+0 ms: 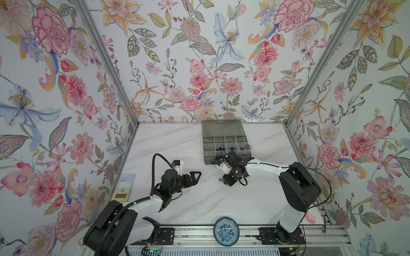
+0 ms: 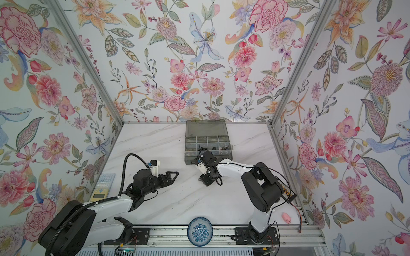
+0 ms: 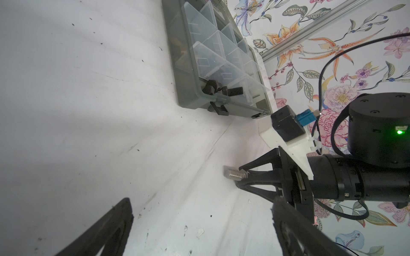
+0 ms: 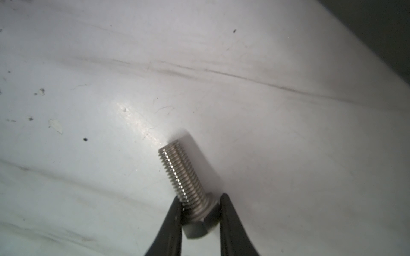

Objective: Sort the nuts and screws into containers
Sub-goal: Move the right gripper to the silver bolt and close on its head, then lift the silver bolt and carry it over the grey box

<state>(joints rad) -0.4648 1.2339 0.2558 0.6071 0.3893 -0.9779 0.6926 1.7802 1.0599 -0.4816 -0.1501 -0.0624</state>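
**Right gripper** [image 4: 200, 199]: jaws closed on the hex head of a silver hex-head bolt [image 4: 182, 175]. One of the black fingers [image 4: 173, 219] sits on each side of the head, and the threaded shank projects forward past them. The shank lies low over the white marble-patterned tabletop [image 4: 221, 66], with a shadow close beside it. Whether the bolt rests on the surface cannot be told. In the left wrist view the right gripper [image 3: 240, 178] and the bolt [image 3: 233, 175] appear side-on, the bolt roughly level with the table.

**Left gripper** [image 1: 196, 177]: jaws spread wide and holding nothing. It sits over bare table, pointing toward the right gripper [image 1: 223, 179] and apart from it.

**Organiser box** [image 1: 208, 160]: grey and translucent, standing toward the rear of the table, with its lid folded back open toward the rear wall. In both top views the right wrist overlaps the box's near edge, and the gripped bolt is just in front of its near left corner.
- The corner compartment nearest the left arm holds black hex-head bolts [image 3: 213, 87].
- Other compartments hold small dark and silvery pieces [image 1: 230, 147], too small to identify.

**Surroundings:**
- A blue-and-white patterned dish [image 1: 216, 228] sits at the front edge, between the arm bases.
- A calculator [image 1: 124, 187] lies at the table's left edge.
- A small pink object [image 1: 311, 218] lies at the front right corner.
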